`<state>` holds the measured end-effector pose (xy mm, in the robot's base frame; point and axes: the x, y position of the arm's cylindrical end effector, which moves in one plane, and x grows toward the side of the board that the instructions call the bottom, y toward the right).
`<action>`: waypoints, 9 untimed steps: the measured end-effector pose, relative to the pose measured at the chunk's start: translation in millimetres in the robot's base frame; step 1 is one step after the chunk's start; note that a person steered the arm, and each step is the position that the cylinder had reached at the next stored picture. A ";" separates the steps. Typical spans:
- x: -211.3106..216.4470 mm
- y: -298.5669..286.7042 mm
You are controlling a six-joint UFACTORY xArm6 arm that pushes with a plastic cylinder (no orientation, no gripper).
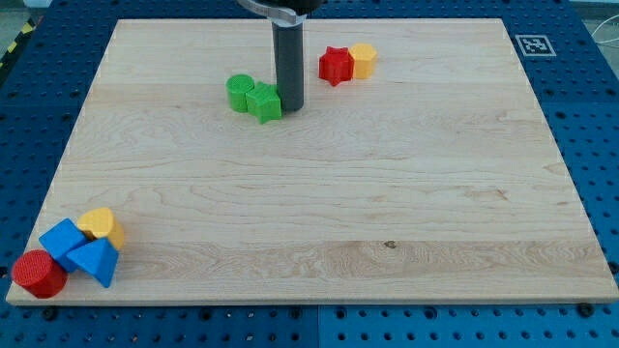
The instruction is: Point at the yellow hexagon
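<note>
Yellow hexagon (pixel 364 59), my tip (pixel 289 106) upright, well apart

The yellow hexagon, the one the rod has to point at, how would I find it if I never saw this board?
Look along the wooden board near the view's top edge, a bit right of the middle and right of my tip. Two blocks sit pressed together there. The yellow hexagon is the right one; its neighbour is a red star, and the other yellow block lies far off at the bottom-left corner.
</note>
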<state>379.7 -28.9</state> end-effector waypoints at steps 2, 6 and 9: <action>37.6 0.0; 7.3 74.2; -69.6 153.5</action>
<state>310.1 124.6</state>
